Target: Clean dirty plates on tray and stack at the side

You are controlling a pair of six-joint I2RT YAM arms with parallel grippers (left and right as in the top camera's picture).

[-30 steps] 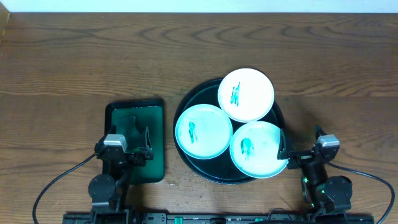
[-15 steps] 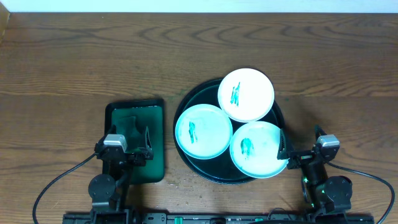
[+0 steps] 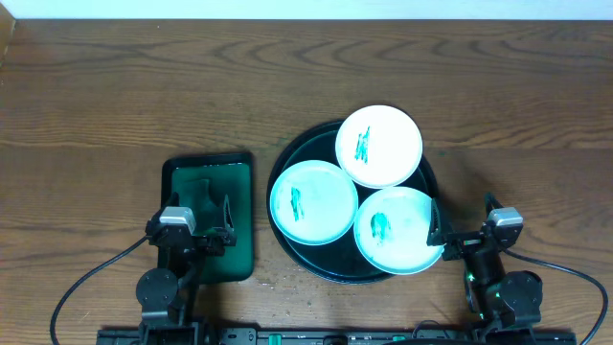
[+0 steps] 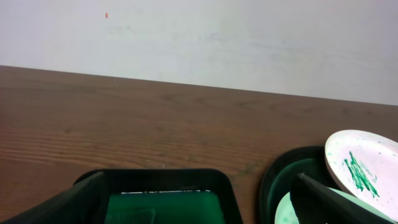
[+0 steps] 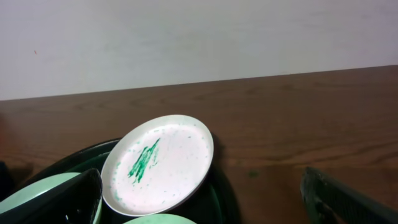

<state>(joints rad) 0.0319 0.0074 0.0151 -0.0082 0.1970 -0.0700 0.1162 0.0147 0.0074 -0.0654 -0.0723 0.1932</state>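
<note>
The left jaws stand spread wide and empty, high over the middle of the small rectangular green tray [image 3: 206, 177], where I'd guess the wiping gear is kept. The right jaws gape just as wide, gripping nothing, close beside the near plate [image 3: 398, 230], handy for a first pick. All three plates lie overlapping on the round dark tray [image 3: 326, 261] on the wooden tabletop [image 3: 115, 86], every one smeared teal. The far plate [image 3: 378, 145] rests on the edges of the near one and the left plate [image 3: 313, 202].
</note>
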